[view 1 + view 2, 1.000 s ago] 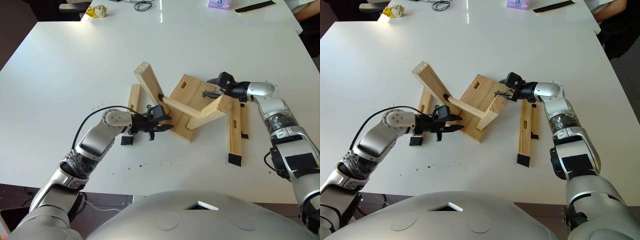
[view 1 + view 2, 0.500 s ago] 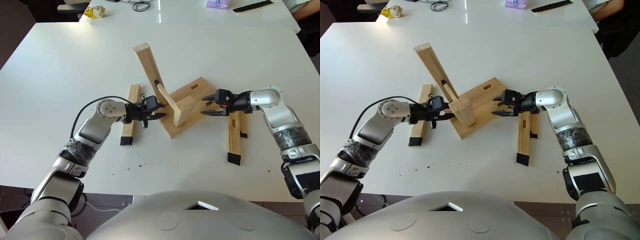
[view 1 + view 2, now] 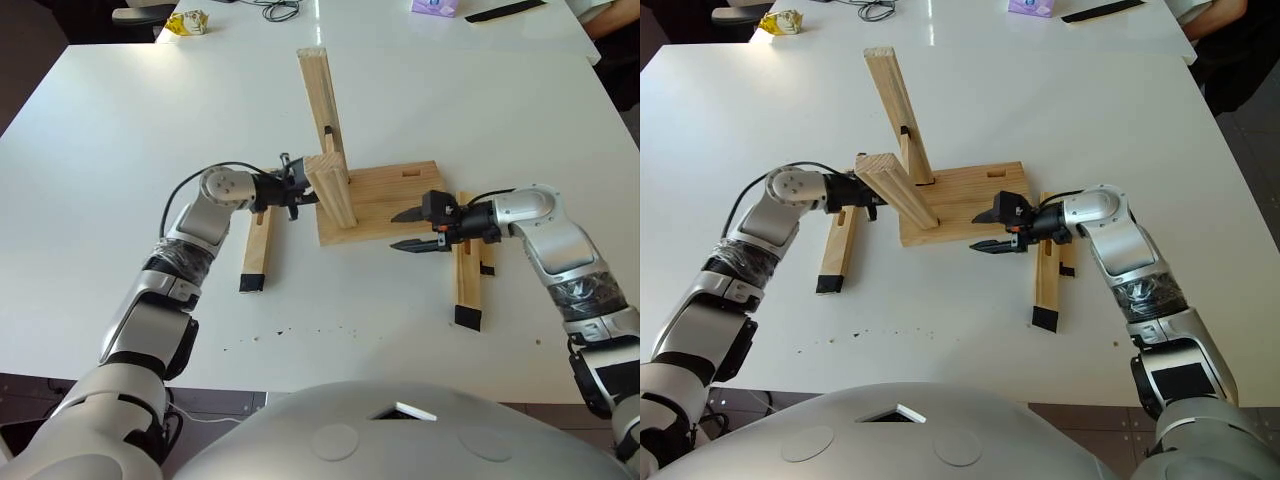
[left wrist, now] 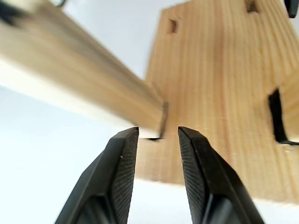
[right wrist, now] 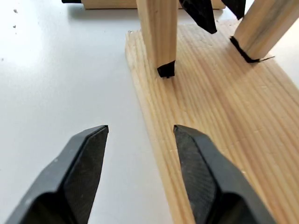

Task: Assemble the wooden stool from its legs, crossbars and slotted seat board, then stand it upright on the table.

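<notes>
The slotted seat board (image 3: 385, 195) lies flat mid-table. Two legs are set in its left end: one leg (image 3: 322, 100) rises steeply toward the far side, and the other leg (image 3: 332, 190) leans toward me. My left gripper (image 3: 298, 192) is open beside the leaning leg; the far leg's side and the board fill the left wrist view past the fingertips (image 4: 128, 140). My right gripper (image 3: 410, 228) is open at the board's near edge, its fingers (image 5: 88, 149) set to either side of that edge (image 5: 154, 140). One loose leg (image 3: 258, 240) lies left of the board. Two loose pieces (image 3: 464, 275) lie to its right.
At the table's far edge there is a yellow packet (image 3: 190, 22), a cable (image 3: 285, 10), a purple box (image 3: 437, 8) and a black strip (image 3: 510, 12). Small dark specks (image 3: 280, 330) dot the white tabletop near the front edge.
The board has swung round, flat on the table with the legs pointing up. My left gripper moved farther away with it. My right gripper came round to the near edge.
</notes>
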Controlling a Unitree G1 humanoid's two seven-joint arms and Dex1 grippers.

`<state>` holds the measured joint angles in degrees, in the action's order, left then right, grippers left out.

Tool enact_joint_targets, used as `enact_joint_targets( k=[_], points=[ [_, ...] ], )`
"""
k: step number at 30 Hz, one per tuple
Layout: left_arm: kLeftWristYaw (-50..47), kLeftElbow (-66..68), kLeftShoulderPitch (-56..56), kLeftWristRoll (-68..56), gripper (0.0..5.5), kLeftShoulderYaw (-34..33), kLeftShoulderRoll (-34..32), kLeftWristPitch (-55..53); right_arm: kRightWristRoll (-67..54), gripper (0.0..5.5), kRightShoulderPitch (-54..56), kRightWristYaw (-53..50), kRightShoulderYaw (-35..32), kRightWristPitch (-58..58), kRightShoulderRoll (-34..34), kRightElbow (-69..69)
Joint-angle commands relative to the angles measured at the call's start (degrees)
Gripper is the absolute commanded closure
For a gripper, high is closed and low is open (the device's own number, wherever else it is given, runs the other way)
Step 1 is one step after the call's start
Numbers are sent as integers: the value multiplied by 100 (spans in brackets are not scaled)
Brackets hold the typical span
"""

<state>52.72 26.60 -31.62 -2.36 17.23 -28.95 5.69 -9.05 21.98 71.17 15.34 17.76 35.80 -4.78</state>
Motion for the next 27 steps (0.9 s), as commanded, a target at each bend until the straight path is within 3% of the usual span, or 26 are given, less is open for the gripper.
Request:
enact_joint_targets(
  k=[1,7,11,15,20,27],
  points=[
    [180,-370,-187,-184,393,-489,-386,-123,-4,291,765,-236,-423,-15,104,-784],
    [1211,-3424,1460,-1750,393,-753,-1286,-2210,913,291,1712,-1589,-513,-1634,-38,-3502],
    [1320,-4793,2593,-2455,393,-787,-1733,-3195,1352,291,2113,-2691,-449,-2519,-356,-4899],
    [1394,-5117,2743,-2618,393,-599,-1819,-3684,1611,291,2367,-3495,-494,-3134,-592,-5864],
    [815,-4949,2496,-2172,393,17,-1293,-3927,1740,291,2638,-4016,-612,-3490,-698,-6526],
    [204,-4424,2308,-1196,393,967,-711,-3882,1938,291,2607,-3966,-647,-3643,-758,-6891]
  ],
)
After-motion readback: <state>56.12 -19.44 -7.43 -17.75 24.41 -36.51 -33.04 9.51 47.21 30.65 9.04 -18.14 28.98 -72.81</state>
